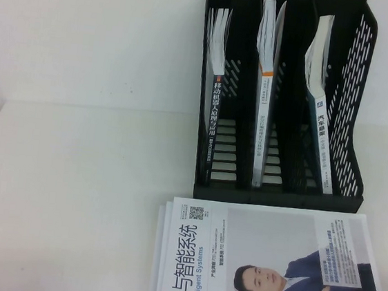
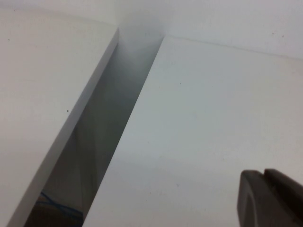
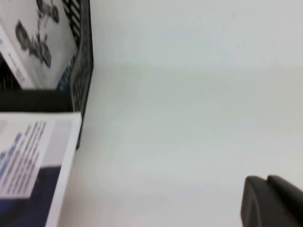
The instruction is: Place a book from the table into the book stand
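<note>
We judge the task done: the book (image 1: 317,141) stands in the right slot of the book stand (image 1: 345,196). Both tools, left (image 2: 272,198) and right (image 3: 273,202), hover over the bench (image 1: 71,195), fingers together.

**Bright, washed-out light, soft focus up close**

From my high camera the table (image 1: 71,195) glows nearly pure white, overexposed enough that its far edge melts into the wall. The light seems to come from overhead and is diffuse, so shadows stay faint, with only a thin grey one at the foot of the book stand (image 1: 355,100). The stand's black interior swallows detail, and its slots read as dark blocks. My left gripper (image 2: 272,198) sits as a dim, blurred shape at the frame corner over the evenly lit tabletop. My right gripper (image 3: 272,203) is equally out of focus, and the printed book cover (image 3: 33,156) near it smears into soft blue streaks.
</note>
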